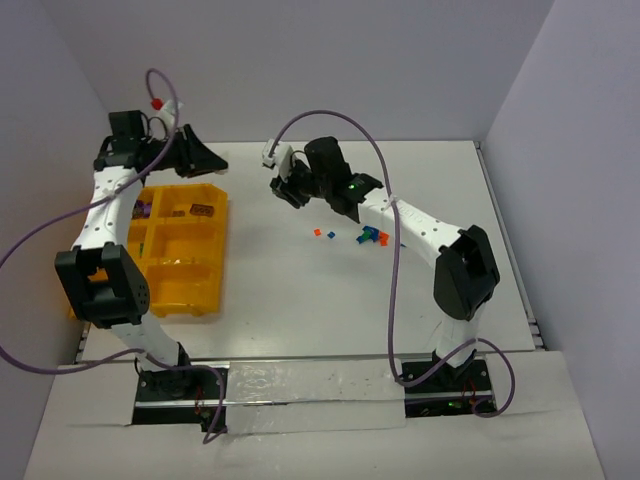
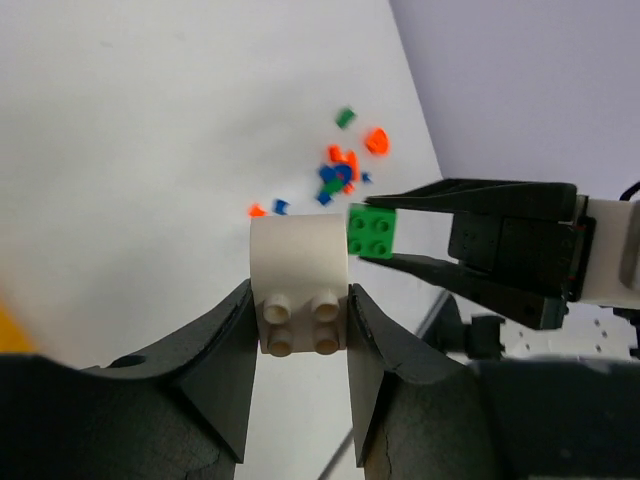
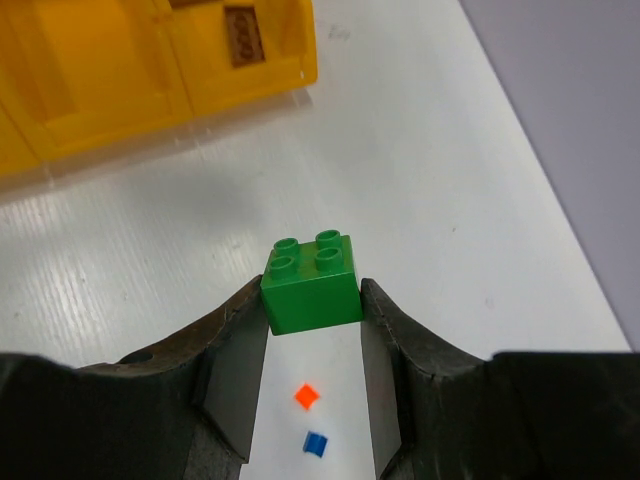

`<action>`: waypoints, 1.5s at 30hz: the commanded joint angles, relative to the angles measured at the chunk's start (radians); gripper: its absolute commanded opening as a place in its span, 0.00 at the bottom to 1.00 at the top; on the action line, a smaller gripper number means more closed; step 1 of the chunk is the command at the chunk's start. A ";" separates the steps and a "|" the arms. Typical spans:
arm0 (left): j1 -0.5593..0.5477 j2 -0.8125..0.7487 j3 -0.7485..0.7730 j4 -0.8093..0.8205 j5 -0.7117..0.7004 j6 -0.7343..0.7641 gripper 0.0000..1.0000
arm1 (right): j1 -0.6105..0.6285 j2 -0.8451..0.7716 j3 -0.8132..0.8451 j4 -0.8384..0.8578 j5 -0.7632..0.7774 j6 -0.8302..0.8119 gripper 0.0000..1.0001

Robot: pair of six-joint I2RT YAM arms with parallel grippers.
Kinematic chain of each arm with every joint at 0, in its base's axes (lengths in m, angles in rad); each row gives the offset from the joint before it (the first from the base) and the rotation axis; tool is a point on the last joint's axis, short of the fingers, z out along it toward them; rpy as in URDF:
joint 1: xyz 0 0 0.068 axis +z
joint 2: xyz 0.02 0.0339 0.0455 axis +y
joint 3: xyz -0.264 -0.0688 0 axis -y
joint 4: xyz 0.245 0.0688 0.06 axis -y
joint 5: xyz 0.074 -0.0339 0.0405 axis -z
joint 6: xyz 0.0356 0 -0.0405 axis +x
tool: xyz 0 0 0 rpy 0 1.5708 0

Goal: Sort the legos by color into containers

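The left arm (image 1: 100, 210) rises from its base at the near edge, runs along the 9 o'clock side of the table (image 1: 300, 310) and bends at the far end, so that the left gripper (image 2: 300, 292) points toward 3 o'clock above the far edge of the yellow-orange organizer tray (image 1: 205, 270). Its jaws are set narrow, clamped on the two sides of a white brick (image 2: 298, 265) with a rounded top and four studs facing the wrist camera.

The right arm (image 1: 420, 225) climbs from its base, folds at the elbow near 4 o'clock and stretches toward 10 o'clock, ending above the middle of the table's far half. The right gripper (image 3: 312, 288) is closed to brick width on a green brick (image 3: 310, 282), a two-by-two, studs up and held clear of the table. From the overhead view the two grippers are near each other but apart, the right at 4 o'clock of the left.

The loose legos (image 1: 365, 237), in orange-red, blue and green, lie on the table under the right forearm, well apart from the tray at its 3 o'clock. A brown piece (image 3: 245, 35) lies in one far compartment.
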 commanded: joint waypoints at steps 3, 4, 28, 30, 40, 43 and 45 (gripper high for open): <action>0.109 -0.121 -0.032 -0.096 -0.063 0.186 0.00 | -0.051 -0.063 -0.080 0.020 0.035 -0.009 0.00; 0.138 -0.138 -0.037 -0.139 -0.074 0.249 0.00 | -0.063 -0.063 -0.091 0.019 0.030 -0.005 0.00; 0.793 -0.258 -0.253 -0.774 -0.474 1.233 0.01 | -0.188 0.020 0.000 -0.063 -0.060 0.059 0.00; 0.794 -0.248 -0.262 -0.744 -0.504 1.229 0.05 | -0.189 0.016 0.005 -0.072 -0.091 0.075 0.00; 0.794 -0.192 -0.266 -0.690 -0.594 1.190 0.08 | -0.189 0.018 0.035 -0.040 -0.125 0.179 0.00; 0.793 -0.188 -0.281 -0.678 -0.619 1.185 0.10 | -0.189 0.000 0.008 -0.015 -0.123 0.203 0.00; 0.794 -0.188 -0.284 -0.673 -0.628 1.180 0.11 | -0.189 -0.017 -0.016 -0.003 -0.125 0.213 0.00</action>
